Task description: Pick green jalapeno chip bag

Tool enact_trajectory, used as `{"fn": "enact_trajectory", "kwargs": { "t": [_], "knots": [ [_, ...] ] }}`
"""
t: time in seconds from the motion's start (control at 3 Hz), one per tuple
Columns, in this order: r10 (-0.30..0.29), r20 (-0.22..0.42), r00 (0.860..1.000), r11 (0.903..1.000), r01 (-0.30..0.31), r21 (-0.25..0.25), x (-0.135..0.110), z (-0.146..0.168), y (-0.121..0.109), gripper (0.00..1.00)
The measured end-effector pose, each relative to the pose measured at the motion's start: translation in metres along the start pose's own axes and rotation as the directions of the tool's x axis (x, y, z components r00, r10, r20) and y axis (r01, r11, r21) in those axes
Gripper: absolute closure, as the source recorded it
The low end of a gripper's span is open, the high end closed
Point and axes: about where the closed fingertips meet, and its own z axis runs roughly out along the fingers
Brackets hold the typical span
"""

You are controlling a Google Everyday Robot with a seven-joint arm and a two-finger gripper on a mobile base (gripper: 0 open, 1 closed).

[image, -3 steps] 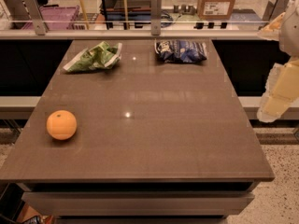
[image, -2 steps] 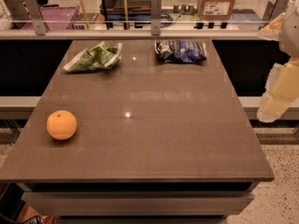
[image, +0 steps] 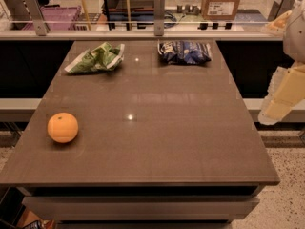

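The green jalapeno chip bag [image: 96, 57] lies crumpled at the far left of the brown table [image: 157, 128], light green with white edges. My gripper [image: 279, 101] hangs off the table's right side at mid depth, pale and blurred. It is well away from the bag and touches nothing. The arm [image: 295, 32] rises above it at the right edge of the view.
A dark blue chip bag [image: 184, 52] lies at the far middle-right of the table. An orange [image: 63, 127] sits near the left edge, closer to me. A glass rail [image: 157, 25] with metal posts runs behind the table's far edge.
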Motion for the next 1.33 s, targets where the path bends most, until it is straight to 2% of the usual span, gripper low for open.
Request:
{"fn": "enact_trajectory", "kwargs": {
  "t": [0.33,0.67,1.0,1.33],
  "knots": [
    [-0.076,0.060,0.995,0.9921,0.069,0.104,-0.014,-0.004,0.000,0.00],
    [-0.192,0.147,0.970,0.9660,0.161,0.202,-0.037,-0.001,-0.006,0.00],
    [-0.326,0.240,0.915,0.9198,0.247,0.305,-0.063,0.006,-0.023,0.00],
    [-0.375,0.316,0.872,0.8997,0.260,0.351,-0.075,0.021,-0.038,0.00]
  ]
}}
